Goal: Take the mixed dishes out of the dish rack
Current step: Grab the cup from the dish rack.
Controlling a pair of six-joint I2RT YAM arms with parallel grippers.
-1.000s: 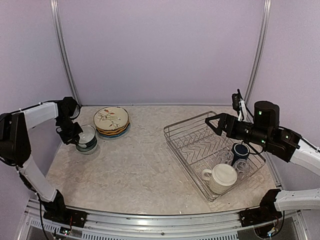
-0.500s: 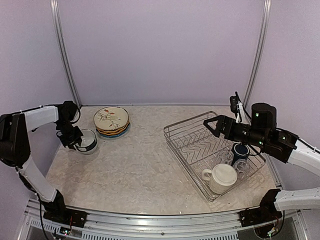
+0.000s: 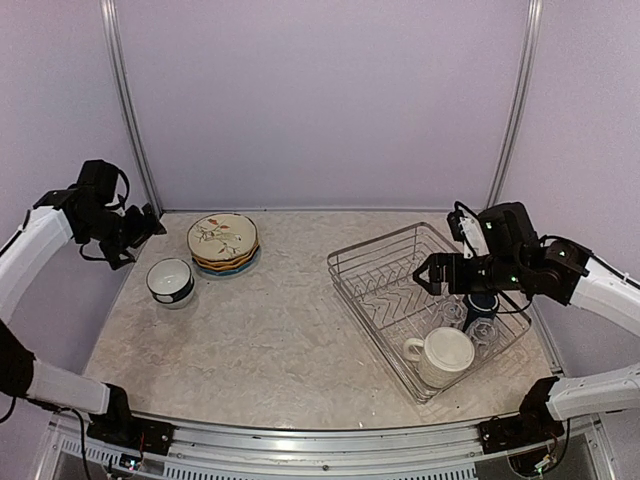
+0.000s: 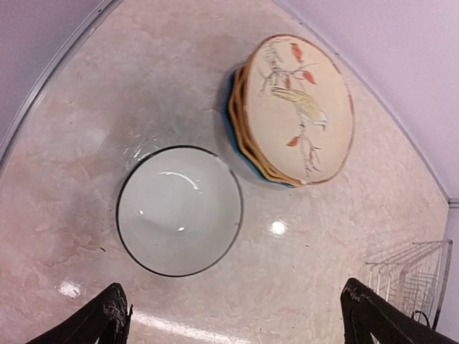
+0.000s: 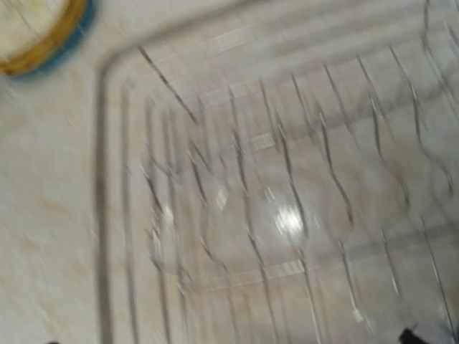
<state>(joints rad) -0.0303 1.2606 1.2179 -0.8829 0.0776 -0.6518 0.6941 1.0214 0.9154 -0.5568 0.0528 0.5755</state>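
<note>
Below left gripper [image 4: 237, 319], apart: pale bowl [image 4: 179, 210] beside plates [image 4: 297, 107].

Pale lilac walls [image 3: 320, 100] are filling the top of the frame, metal posts [image 3: 125, 110] are running up both back corners, light is glinting off the beige marbled surface [image 3: 290, 330], and a ribbed aluminium rail [image 3: 320, 445] is edging the bottom.

Not much else here tbh: beige marbled counter [image 3: 285, 330] with glare spots, lilac walls [image 3: 320, 100], two metal poles [image 3: 125, 110] at the back, a metal rail [image 3: 300, 448] up front.
</note>
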